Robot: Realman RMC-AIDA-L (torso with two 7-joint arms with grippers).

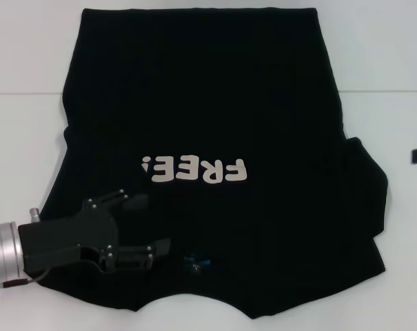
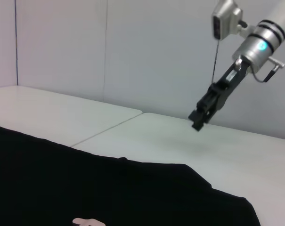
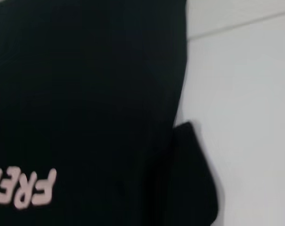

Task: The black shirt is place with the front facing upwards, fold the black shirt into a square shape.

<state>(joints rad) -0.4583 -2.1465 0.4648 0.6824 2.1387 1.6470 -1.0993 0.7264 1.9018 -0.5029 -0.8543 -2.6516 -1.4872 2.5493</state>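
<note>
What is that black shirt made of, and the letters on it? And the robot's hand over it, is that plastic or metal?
The black shirt looks like soft matte knit cloth: it drapes and creases at the sleeve. The "FREE!" print seems a flat off-white printed layer with crisp edges. The left hand looks like matte black hard plastic or coated metal, unclear which, with small screws, on a brushed silvery metal wrist.

A white table (image 1: 387, 69) carries the black shirt (image 1: 215, 103), spread print-up.
</note>
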